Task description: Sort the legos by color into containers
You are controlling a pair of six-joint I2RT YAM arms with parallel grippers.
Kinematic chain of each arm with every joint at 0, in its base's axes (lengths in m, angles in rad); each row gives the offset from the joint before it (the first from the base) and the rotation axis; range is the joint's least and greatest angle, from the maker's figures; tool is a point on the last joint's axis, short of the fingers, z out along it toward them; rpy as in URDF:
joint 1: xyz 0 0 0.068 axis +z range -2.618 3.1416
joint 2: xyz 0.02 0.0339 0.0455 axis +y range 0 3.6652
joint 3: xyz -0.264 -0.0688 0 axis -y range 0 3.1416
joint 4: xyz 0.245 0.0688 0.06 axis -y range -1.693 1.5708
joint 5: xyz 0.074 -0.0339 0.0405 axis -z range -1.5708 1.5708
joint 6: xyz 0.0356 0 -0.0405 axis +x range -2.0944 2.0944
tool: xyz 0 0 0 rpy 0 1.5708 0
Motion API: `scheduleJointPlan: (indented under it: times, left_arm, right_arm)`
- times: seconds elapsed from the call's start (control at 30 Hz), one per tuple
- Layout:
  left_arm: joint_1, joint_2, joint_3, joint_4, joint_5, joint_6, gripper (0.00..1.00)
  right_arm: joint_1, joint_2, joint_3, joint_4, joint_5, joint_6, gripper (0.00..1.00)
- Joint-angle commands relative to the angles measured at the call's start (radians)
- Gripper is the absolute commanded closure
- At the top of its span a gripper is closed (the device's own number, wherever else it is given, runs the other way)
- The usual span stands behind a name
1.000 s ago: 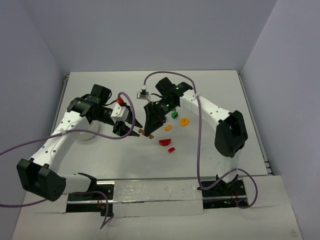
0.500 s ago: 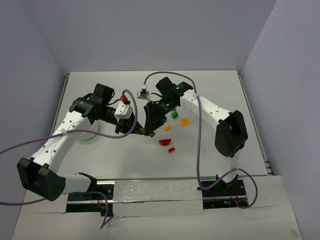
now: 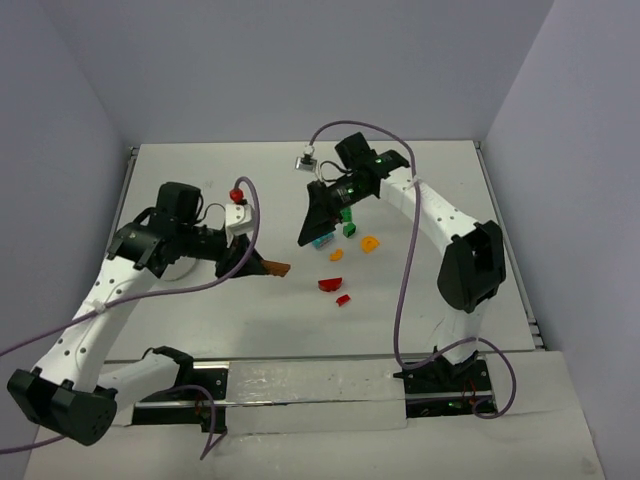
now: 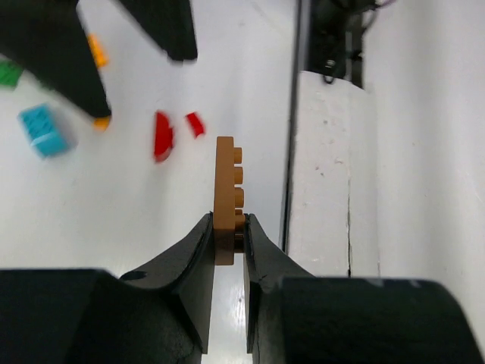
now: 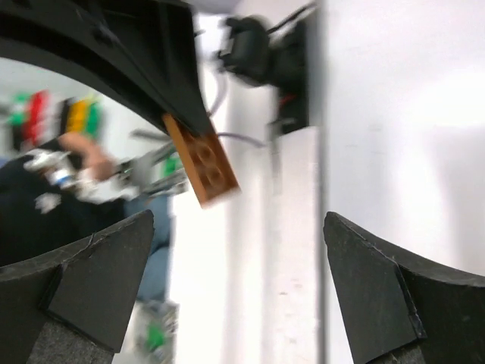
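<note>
Pale walls box in a white tabletop (image 3: pixel 200 180) where two robot arms sort toy bricks by colour. At centre left of the overhead view, the left tool (image 4: pixel 227 227) is pinched narrow on an orange-brown rectangular plastic brick (image 4: pixel 225 182). It grips the brick's lower end across the flat faces, so the row of studs points right and most of the length stands free above the fingers. To its right, the right tool (image 3: pixel 312 230) hangs with jaws spread wide and nothing between them, just beside a cyan plastic brick (image 3: pixel 322 241). A green brick (image 3: pixel 349 229), an orange curved piece (image 3: pixel 369 243), a second orange piece (image 3: pixel 336 255), a red curved piece (image 3: pixel 328 284) and a smaller red chip (image 3: pixel 343 299) lie loose at centre frame. The containers are not plainly in view, likely masked by the left arm. The held brick looks rigid, feather-light and smooth-sided. Pinched by one end it could pivot or slip, so a hold nearer its middle, across the flat sides, would likely be steadier.
</note>
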Motion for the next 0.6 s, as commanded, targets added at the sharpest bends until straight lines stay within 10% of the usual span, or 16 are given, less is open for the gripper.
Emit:
scheduleJointPlan:
  times: [0.0, 0.23, 0.57]
  left_arm:
    - [0.176, -0.081, -0.029, 0.027, -0.171, -0.180, 1.00]
    - [0.545, 0.043, 0.064, -0.088, -0.307, -0.236, 1.00]
    - [1.068, 0.436, 0.449, -0.443, -0.213, 0.112, 0.98]
  right_arm:
    - [-0.050, -0.147, -0.026, 0.188, 0.333, 0.122, 0.00]
    - [-0.104, -0.252, -0.091, 0.235, 0.740, 0.049, 0.00]
    - [-0.112, -0.306, -0.179, 0.253, 0.802, -0.009, 0.00]
